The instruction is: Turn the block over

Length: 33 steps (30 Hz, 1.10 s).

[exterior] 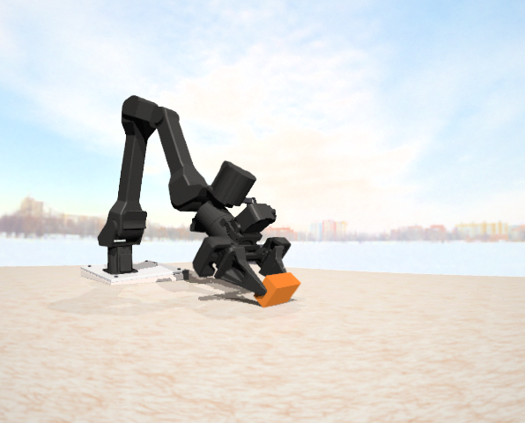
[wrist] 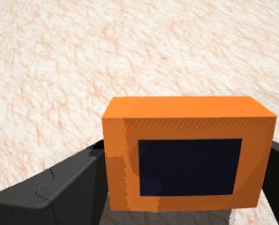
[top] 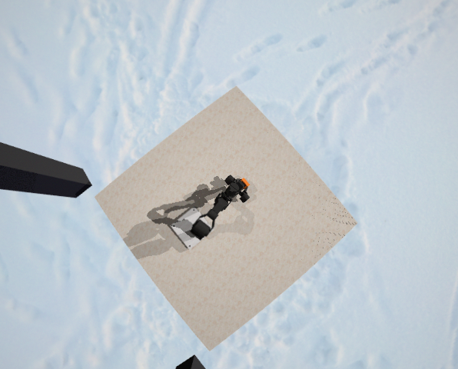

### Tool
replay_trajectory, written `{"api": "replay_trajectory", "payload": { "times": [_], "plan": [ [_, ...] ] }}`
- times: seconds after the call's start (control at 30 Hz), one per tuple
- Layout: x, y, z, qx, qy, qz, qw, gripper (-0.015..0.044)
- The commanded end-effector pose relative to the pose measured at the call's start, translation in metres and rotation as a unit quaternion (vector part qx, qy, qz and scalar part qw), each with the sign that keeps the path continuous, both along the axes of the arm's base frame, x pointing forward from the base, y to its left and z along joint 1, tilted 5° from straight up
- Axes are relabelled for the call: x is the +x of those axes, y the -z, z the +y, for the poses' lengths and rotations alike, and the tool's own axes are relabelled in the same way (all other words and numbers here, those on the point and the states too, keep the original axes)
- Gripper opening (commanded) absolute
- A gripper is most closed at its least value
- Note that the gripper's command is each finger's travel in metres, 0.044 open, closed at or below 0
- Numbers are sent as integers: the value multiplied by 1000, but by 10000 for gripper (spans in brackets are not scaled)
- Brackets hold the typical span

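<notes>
The orange block is tilted between my fingers, and its lowest edge is at or just above the table. Whether it touches the table is too close to tell. Its marked side, with a dark rectangle, faces back toward the wrist camera and is hidden in the top and exterior views. My gripper is shut on the block, one finger at each end. It slants forward and down. In the top view the arm hides much of the block.
The arm's white base plate stands on the table behind the gripper. In the top view, a black beam shows at the left and another black piece at the bottom, both outside the table's outline.
</notes>
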<state>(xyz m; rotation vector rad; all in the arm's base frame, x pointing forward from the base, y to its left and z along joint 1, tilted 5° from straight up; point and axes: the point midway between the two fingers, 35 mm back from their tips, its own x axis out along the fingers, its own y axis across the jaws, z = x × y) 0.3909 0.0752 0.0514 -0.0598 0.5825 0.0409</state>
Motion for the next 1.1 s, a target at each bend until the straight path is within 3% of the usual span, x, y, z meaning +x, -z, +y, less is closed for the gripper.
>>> {"api": "replay_trajectory", "payload": {
  "times": [0.0, 0.53, 1.07],
  "plan": [
    [-4, 11, -2, -3, -2, -23, 1000, 0],
    [-22, 7, -7, 2, -3, -135, 991, 0],
    [-24, 3, -8, 3, -4, -154, 988, 0]
  ]
}}
